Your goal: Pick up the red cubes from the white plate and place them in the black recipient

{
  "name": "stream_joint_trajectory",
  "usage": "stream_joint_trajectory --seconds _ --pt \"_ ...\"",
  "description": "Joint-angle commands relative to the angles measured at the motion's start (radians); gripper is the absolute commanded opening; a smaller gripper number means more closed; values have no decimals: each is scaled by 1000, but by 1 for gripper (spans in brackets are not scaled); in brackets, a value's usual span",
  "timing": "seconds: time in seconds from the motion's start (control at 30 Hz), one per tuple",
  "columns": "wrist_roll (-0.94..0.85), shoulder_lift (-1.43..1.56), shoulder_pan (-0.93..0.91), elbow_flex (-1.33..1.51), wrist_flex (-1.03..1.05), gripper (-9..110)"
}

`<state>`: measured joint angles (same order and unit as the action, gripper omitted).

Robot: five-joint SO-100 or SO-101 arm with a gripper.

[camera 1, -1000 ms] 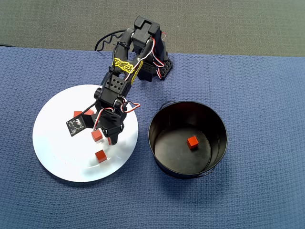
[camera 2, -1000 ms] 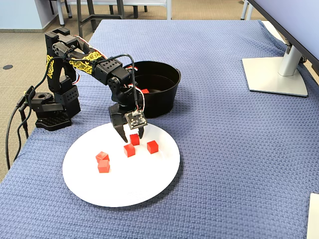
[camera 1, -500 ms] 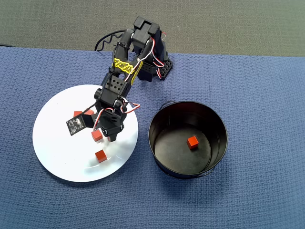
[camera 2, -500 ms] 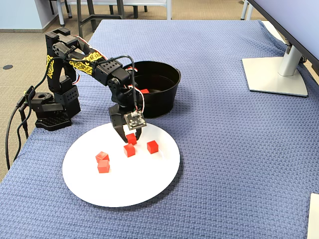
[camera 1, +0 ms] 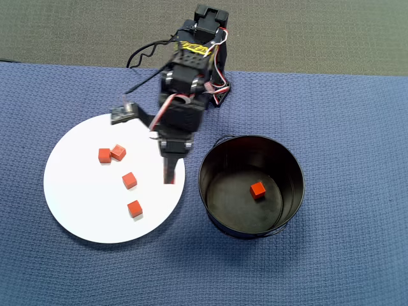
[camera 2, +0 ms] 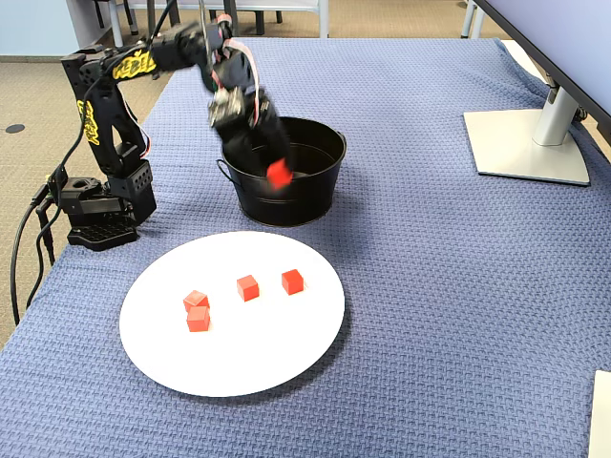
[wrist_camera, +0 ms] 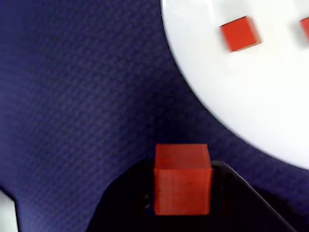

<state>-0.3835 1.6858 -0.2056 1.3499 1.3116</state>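
Red cube (wrist_camera: 182, 179): clamped in closed gripper (camera 2: 278, 174), lifted off white plate (camera 1: 76, 210) since a second ago, apparently nearing black recipient (camera 1: 213, 210). Four cubes (camera 1: 129, 180) remain on plate; one cube (camera 1: 257, 189) in pot.

Bright, even overhead light throughout, with soft shadows. The glossy round white plate (wrist_camera: 251, 96) is washed out in the soft, unfocused wrist view; the black gripper (camera 2: 272, 164) is motion-blurred in the fixed view.

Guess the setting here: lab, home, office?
Probably an office or lab bench: a blue woven cloth covers the table, a monitor stand sits at its right edge in the fixed view, and chair or table legs stand behind.
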Motion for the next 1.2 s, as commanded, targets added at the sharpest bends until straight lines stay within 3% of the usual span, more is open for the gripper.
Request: stream_joint_trajectory --seconds 0.0,0.1,0.2,0.27,0.4,0.53,0.77,1.17 --pt "129 -34 173 -137 40 0" --pt "38 -97 360 -156 137 3" --pt "-57 -32 512 -43 146 14" --pt "-48 -8 512 -38 146 30" --pt "-83 -12 334 -72 153 36" --pt "-210 -34 101 -52 146 30" --pt "-581 -143 -249 54 49 26" --pt "-994 -293 -482 170 -110 24"
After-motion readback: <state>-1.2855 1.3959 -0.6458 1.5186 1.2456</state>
